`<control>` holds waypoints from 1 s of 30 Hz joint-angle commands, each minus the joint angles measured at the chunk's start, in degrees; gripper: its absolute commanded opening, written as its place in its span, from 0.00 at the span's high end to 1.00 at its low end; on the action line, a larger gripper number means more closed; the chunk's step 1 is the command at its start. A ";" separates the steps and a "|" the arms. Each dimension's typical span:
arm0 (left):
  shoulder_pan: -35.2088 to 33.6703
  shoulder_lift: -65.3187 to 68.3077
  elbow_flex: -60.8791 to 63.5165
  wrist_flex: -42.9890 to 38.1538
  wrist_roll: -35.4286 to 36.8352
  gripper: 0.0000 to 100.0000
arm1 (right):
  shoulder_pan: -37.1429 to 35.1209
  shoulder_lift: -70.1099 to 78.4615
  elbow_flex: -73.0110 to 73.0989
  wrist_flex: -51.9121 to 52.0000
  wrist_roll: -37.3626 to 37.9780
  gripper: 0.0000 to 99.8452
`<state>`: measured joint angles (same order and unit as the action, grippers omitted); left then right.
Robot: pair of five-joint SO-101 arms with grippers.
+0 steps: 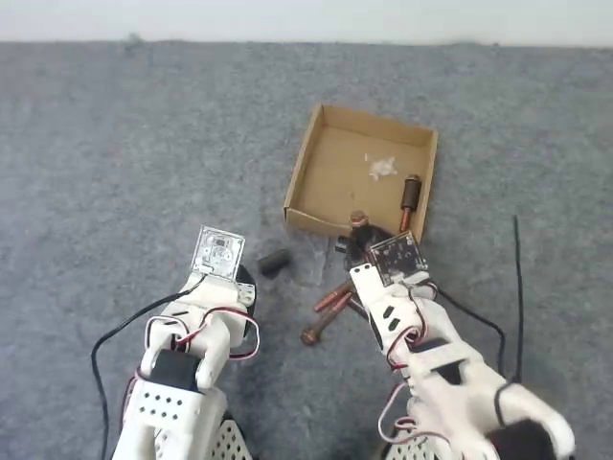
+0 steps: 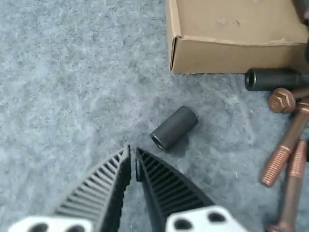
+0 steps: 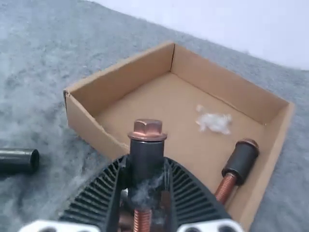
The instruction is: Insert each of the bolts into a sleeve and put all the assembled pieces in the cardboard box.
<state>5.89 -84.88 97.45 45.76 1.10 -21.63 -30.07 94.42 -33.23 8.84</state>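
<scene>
My right gripper (image 3: 145, 166) is shut on a black sleeve with a copper bolt (image 3: 147, 133) through it, held upright just outside the near wall of the cardboard box (image 3: 116, 82). In the high view this piece (image 1: 359, 224) sits at the box's (image 1: 305, 163) front edge. One assembled bolt and sleeve (image 3: 237, 164) lies inside the box (image 1: 410, 198). My left gripper (image 2: 133, 155) is shut on nothing, a short way from a loose black sleeve (image 2: 174, 128) lying on the carpet (image 1: 274, 262). Loose copper bolts (image 2: 286, 145) (image 1: 331, 297) lie between the arms.
Another black sleeve (image 2: 273, 79) lies by the box wall, also seen on the carpet (image 3: 18, 160). A white fluff (image 3: 215, 121) lies on the box floor. Grey carpet stretches open to the left of the box. A black cable (image 1: 518, 287) runs at the right.
</scene>
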 commanded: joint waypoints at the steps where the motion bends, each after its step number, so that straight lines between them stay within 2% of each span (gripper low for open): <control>1: -0.26 -1.14 -0.48 0.35 -0.62 0.99 | 2.68 -7.78 -2.02 9.45 0.97 0.99; 4: -0.26 -1.14 -0.48 0.35 -0.62 0.99 | 5.58 -11.56 -5.71 21.49 0.79 0.99; 8: -0.26 -1.14 -0.48 0.35 -0.70 0.99 | 10.07 -14.90 -13.54 39.96 -3.25 0.99; 11: -0.26 -1.14 -0.48 0.35 -0.70 0.99 | 12.35 -15.25 -19.08 49.98 -3.08 0.99; 20: -0.26 -1.14 -0.48 0.26 -0.70 0.99 | 14.20 -15.25 -24.70 55.78 -2.99 0.99; 30: -0.26 -1.14 -0.48 0.18 -0.79 0.99 | 15.16 -15.16 -44.48 74.24 -3.16 0.99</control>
<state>5.89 -84.88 97.45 45.76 0.75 -6.77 -42.73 58.46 37.71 6.37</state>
